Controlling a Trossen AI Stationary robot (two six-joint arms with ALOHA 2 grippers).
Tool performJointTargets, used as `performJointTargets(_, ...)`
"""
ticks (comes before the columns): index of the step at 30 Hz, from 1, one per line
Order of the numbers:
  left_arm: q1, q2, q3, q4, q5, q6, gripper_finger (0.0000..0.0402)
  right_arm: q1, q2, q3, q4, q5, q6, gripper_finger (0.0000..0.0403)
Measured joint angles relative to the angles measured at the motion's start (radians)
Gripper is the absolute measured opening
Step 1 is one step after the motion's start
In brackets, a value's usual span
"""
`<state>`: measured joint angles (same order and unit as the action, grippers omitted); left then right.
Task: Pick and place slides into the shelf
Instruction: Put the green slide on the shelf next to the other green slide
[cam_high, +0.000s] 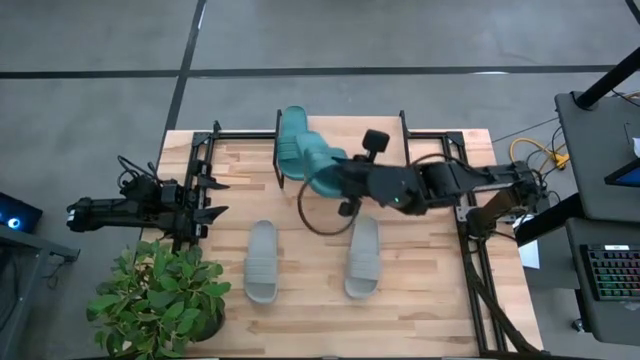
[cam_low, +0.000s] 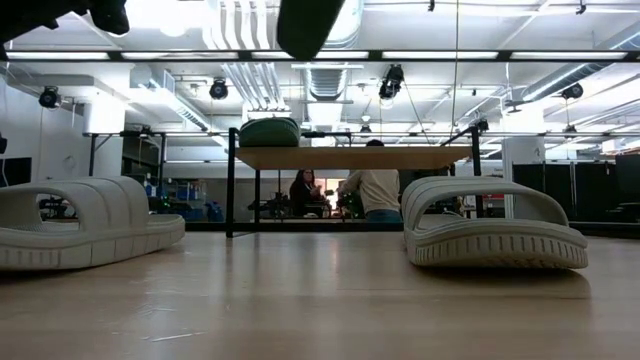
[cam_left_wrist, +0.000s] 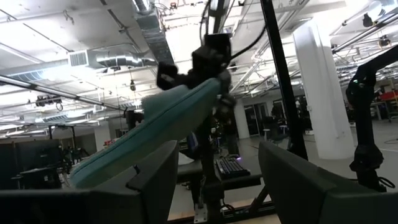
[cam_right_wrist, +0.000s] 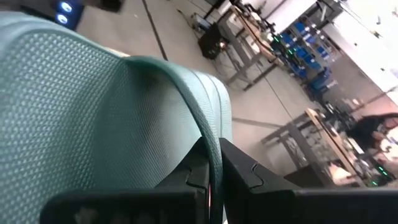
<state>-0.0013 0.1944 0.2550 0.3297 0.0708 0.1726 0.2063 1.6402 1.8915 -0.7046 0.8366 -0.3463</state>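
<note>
The right arm reaches in from the table's right edge, stretched almost level toward the middle of the far edge. Its gripper is pinched tight on the strap of a teal slide, which hangs tilted above the shelf. In the right wrist view the two dark fingers meet on the thin edge of the teal strap. In the left wrist view the same slide slants upward, held from its high end by the right gripper.

A second teal slide already lies on the shelf near its left end; the low view shows it as a rounded green shape on the plank.

Two grey slides lie side by side on the table nearer the front edge, heels toward the shelf: one left of centre, the other right of centre, well apart.

The left arm is held well up along the left edge, pointing inward, its gripper empty with fingers spread moderately wide. A potted plant stands at the front left corner.
</note>
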Motion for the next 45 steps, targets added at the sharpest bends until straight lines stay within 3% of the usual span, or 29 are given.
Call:
performJointTargets(7, 0.000, 0.000, 0.000, -0.002, 0.000, -0.001, 0.0208, -0.107, -0.001, -0.093, 0.029, -0.031, -0.136, 0.0011)
performJointTargets(16, 0.000, 0.000, 0.000, -0.006, 0.000, -0.003, 0.0208, -0.190, -0.003, -0.292, 0.339, -0.025, -0.335, 0.0009)
performJointTargets(24, 0.000, -0.001, 0.000, -0.028, 0.000, -0.008, 0.0208, -0.254, -0.003, -0.434, 0.513, 0.055, -0.357, 0.0009)
performJointTargets(34, 0.000, 0.000, 0.000, -0.030, 0.000, -0.008, 0.0208, -0.281, -0.003, -0.530, 0.537, 0.075, -0.377, 0.0009)
performJointTargets(45, 0.000, -0.001, 0.000, -0.030, 0.000, -0.008, 0.0208, -0.281, -0.003, -0.616, 0.725, 0.082, -0.489, 0.0009)
